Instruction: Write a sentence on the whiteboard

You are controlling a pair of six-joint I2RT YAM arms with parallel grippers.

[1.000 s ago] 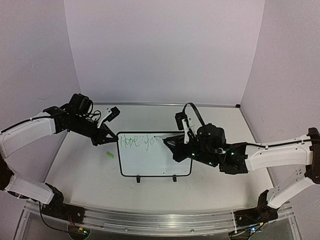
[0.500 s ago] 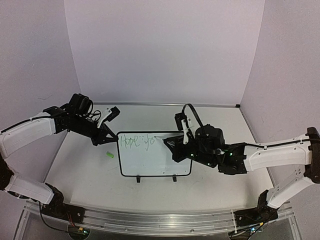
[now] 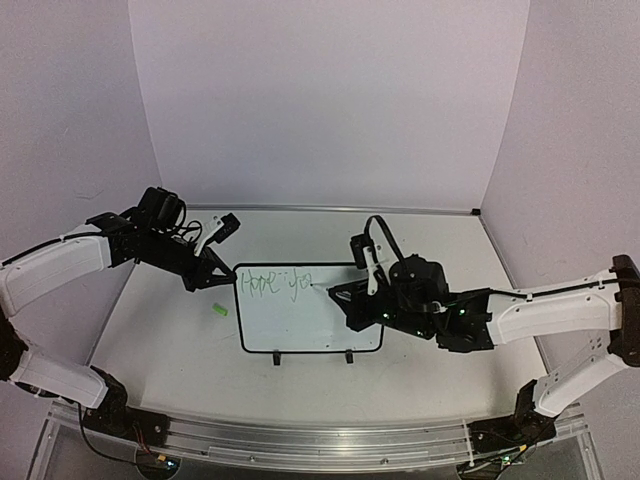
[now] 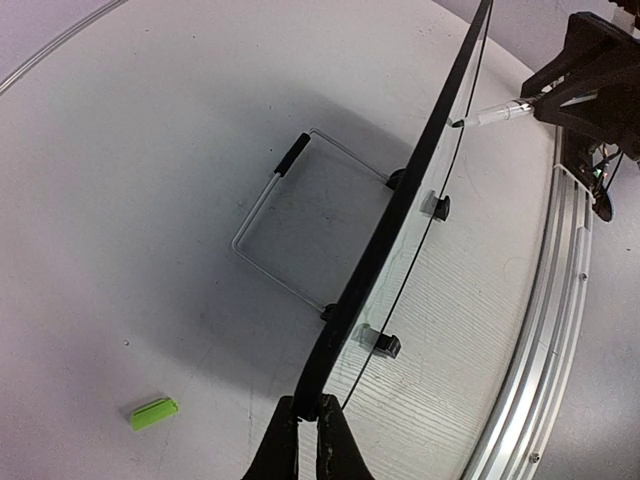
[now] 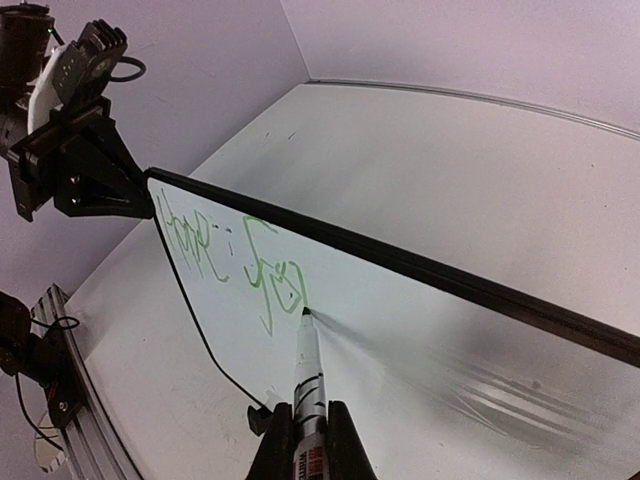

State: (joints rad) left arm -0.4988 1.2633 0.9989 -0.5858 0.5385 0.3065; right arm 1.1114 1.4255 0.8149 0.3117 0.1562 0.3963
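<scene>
Right arm dipped in last second — sentence (image 3: 272, 283) now reads roughly "Hope: yo", marker (image 5: 307, 372) tip touching its end; more words due. Right jaws clenched on marker; left jaws clamp whiteboard (image 3: 310, 322) corner — board propped mid tabletop (image 3: 160, 340).

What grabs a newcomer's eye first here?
The small black-framed white whiteboard sits central on the white table, light-green handwriting along its top. The right arm's fingers hold a white marker tip to it, while the left arm's fingers pinch its left edge.
</scene>
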